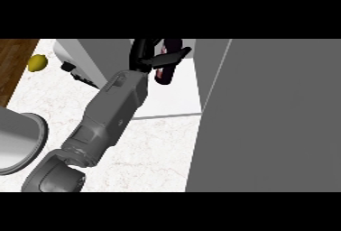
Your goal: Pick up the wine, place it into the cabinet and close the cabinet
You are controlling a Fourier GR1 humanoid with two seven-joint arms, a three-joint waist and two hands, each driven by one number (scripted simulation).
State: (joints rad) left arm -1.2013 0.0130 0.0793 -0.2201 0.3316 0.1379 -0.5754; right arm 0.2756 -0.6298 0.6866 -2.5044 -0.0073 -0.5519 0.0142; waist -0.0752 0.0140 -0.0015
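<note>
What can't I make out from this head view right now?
- Wine bottle: its middle hidden by an open finger, its upper part cut by the view's top edge.
- Cabinet interior: right side blocked by the open door.
- Other hand: out of view.
- Grey round object: cut by the left edge.

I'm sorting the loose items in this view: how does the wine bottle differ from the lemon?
The wine bottle is dark and long; the lemon is yellow and small and rounded. The bottle stands beside the open hand on the white floor of the open cabinet; the lemon lies untouched on the marble counter at the far left, beside the wooden edge. Both sit near the view's top.
</note>
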